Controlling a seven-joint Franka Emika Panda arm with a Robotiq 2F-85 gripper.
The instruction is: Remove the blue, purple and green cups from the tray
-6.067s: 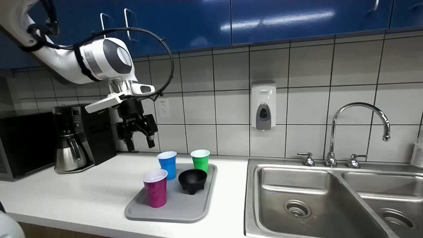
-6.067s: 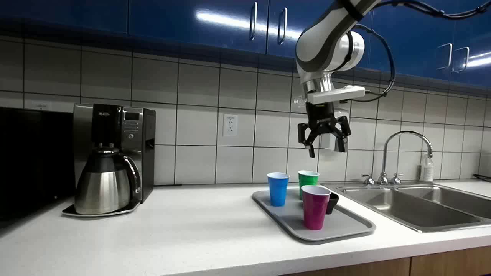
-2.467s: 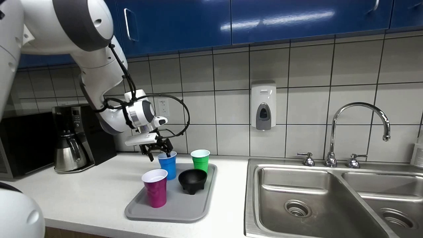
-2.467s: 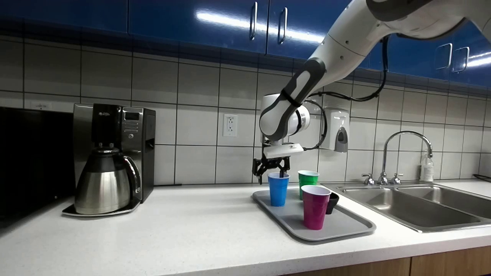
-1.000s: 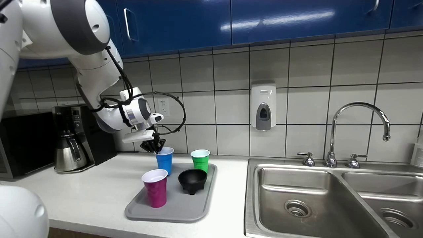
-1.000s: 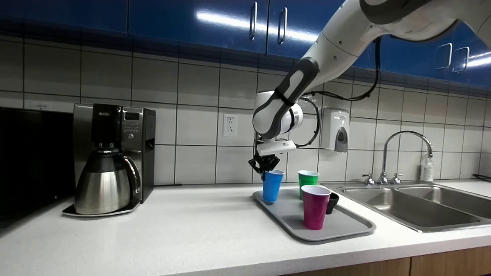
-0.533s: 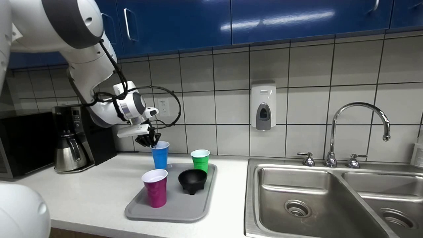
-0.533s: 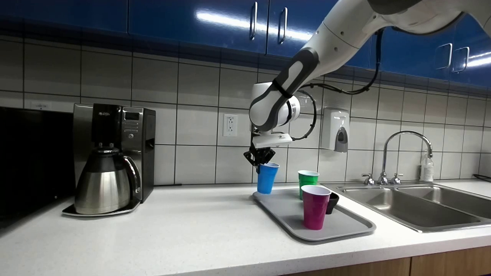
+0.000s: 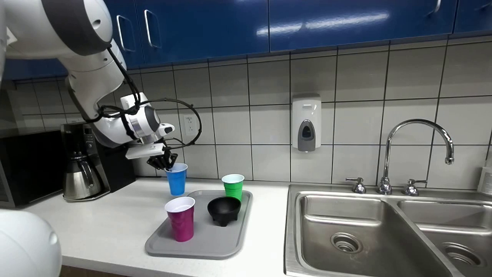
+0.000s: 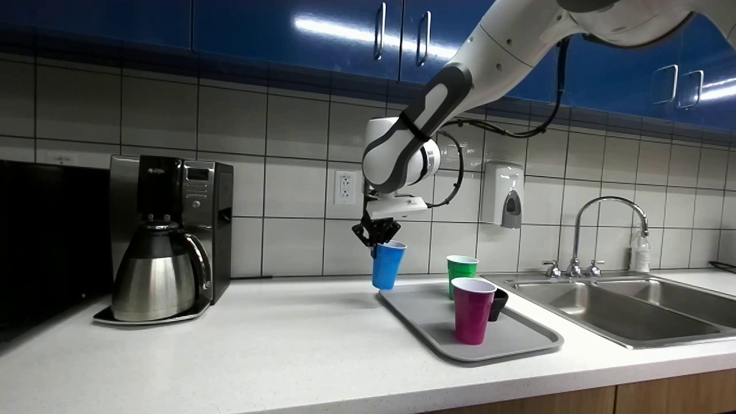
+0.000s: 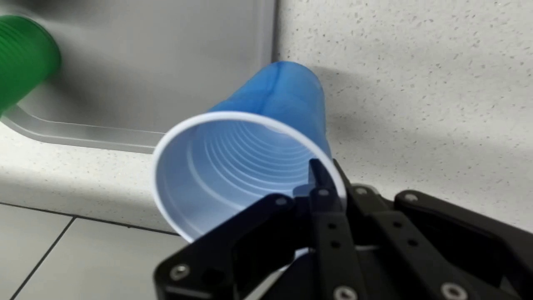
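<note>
My gripper [image 11: 326, 163] is shut on the rim of the blue cup [image 11: 291, 89], one finger inside the cup and one outside. The blue cup hangs slightly tilted at the tray's back corner, on the coffee maker's side, in both exterior views [image 9: 177, 182] [image 10: 387, 267]. Its base appears raised, just past the tray's edge. On the grey tray [image 9: 207, 244] the purple cup [image 9: 181, 221] stands upright near the front. Upright at the back of the tray is the green cup [image 9: 233, 187], partly seen in the wrist view [image 11: 25, 62].
A black footed bowl [image 9: 224, 209] sits on the tray between the purple and green cups. A coffee maker with a steel carafe [image 10: 155, 282] stands along the white counter [image 10: 259, 345]. The steel sink [image 9: 330, 265] lies on the tray's opposite side. Tiled wall [image 10: 296, 247] rises behind.
The gripper, earlier open with one finger in the blue cup, shut on its rim. It has since lifted the cup and carried it toward the coffee maker's side. Purple and green cups stayed put.
</note>
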